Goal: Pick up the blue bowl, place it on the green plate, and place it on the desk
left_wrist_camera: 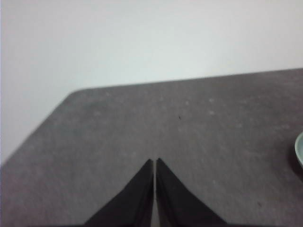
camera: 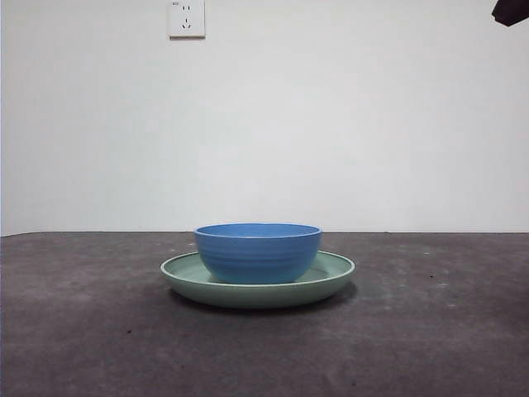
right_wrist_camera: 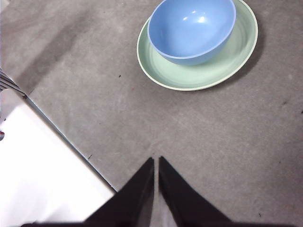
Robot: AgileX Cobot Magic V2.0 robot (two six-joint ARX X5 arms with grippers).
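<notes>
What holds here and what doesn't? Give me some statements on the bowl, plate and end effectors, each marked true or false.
1. The blue bowl sits on the green plate. True.
2. The left end effector grips the bowl. False: it is shut on nothing, over bare desk.
3. The bowl is empty. True.
4. The right end effector touches the plate. False: it is apart from it.
5. The bowl lies upside down. False: it stands upright.

Left gripper and right gripper look alike: two matte black, wedge-shaped jaws tapering to sharp points, split by a thin pale seam.
</notes>
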